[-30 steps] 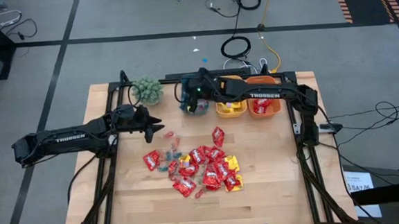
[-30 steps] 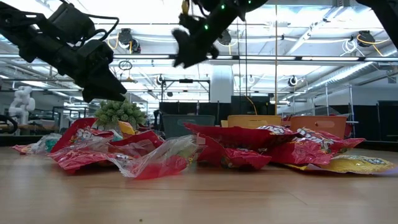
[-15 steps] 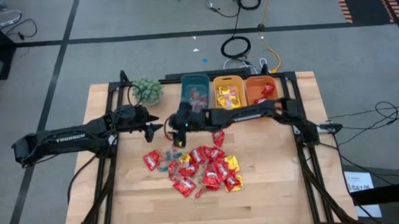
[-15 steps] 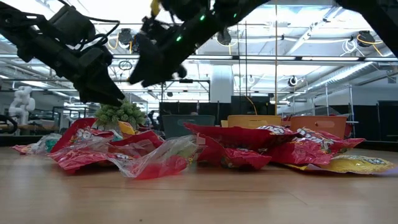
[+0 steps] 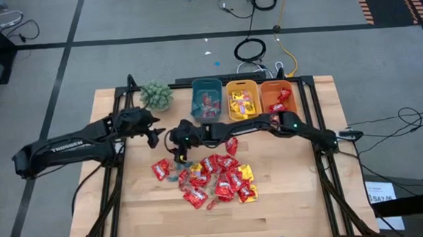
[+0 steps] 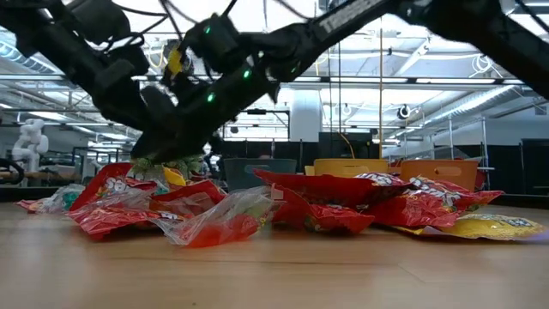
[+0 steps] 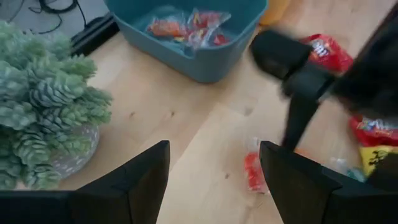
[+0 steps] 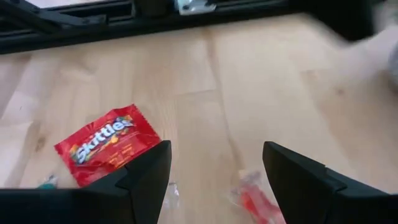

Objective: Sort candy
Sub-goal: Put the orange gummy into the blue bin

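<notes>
My wooden table [image 5: 143, 211] carries a candy heap [image 5: 211, 179] mid-board; plant [image 5: 156, 95] and teal [image 5: 206, 98], yellow [image 5: 243, 102], orange [image 5: 276, 96] bins line the far edge.

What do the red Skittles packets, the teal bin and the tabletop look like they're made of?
The red Skittles packets look like thin glossy plastic film: printed, creased, catching the light.
The teal bin seems to be moulded plastic, smooth, evenly coloured, with rounded corners.
The tabletop looks like pale wood, with visible grain and plank seams under a matte finish.
The right gripper hovers open over small sweets beside a red packet.
</notes>
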Robot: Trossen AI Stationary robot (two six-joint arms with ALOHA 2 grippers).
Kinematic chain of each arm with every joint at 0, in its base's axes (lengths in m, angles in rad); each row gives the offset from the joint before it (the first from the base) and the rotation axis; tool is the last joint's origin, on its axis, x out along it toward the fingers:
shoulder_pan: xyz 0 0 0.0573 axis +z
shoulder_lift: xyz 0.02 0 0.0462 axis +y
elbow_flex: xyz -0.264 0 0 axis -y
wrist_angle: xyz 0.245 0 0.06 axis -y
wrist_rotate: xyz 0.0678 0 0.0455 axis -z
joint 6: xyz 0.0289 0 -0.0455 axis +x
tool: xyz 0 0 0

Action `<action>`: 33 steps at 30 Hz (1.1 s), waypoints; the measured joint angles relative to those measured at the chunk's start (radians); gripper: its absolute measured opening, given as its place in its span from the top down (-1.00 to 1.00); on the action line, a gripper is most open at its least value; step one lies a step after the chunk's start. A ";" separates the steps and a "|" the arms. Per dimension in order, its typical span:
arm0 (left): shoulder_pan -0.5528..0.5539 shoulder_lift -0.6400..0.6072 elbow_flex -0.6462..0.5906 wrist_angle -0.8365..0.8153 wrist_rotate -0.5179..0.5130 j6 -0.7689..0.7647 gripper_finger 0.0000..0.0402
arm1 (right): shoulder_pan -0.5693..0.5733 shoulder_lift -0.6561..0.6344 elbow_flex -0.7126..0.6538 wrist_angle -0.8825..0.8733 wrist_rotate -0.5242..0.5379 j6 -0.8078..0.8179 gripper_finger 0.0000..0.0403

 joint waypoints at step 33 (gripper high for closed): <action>0.000 -0.073 0.011 -0.091 0.100 -0.080 -0.29 | -0.063 -0.201 0.118 -0.591 0.172 -0.028 0.99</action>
